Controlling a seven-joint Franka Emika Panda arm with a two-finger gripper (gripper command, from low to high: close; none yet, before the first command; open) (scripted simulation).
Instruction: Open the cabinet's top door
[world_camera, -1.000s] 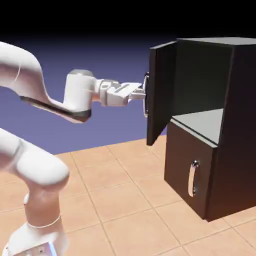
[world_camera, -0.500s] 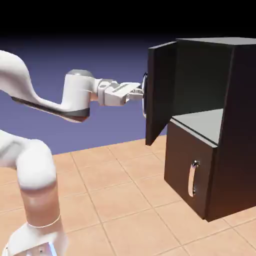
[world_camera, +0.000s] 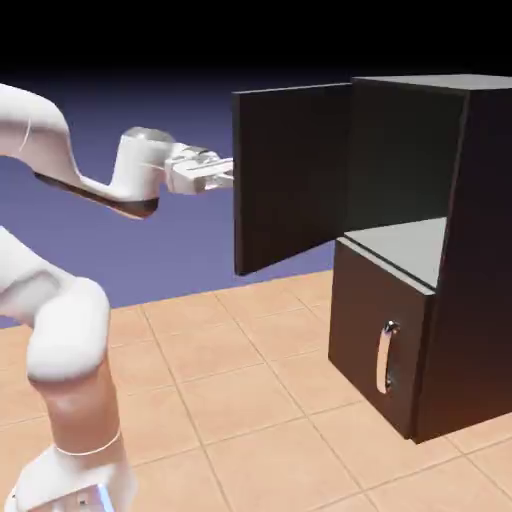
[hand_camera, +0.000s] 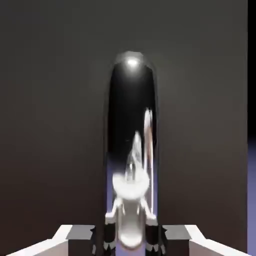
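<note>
Pincer (world_camera: 230, 172) tips vanish behind top door (world_camera: 290, 175) — clamped on its handle (hand_camera: 131, 145), hidden outside.

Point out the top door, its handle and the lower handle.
top door (world_camera: 290, 175): exterior view, middle of its dark panel.
top handle (hand_camera: 131, 125): hand view, shiny bar's middle.
lower handle (world_camera: 384, 357): exterior view, middle of bar.

The top door (world_camera: 292, 175) stands swung out left of the cabinet (world_camera: 440, 250), the gripper (world_camera: 228, 172) at its far face, over the surface (world_camera: 250, 400).

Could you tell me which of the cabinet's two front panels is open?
The larger upper dark door, swung wide; the shorter lower panel with its silver handle sits shut.
</note>
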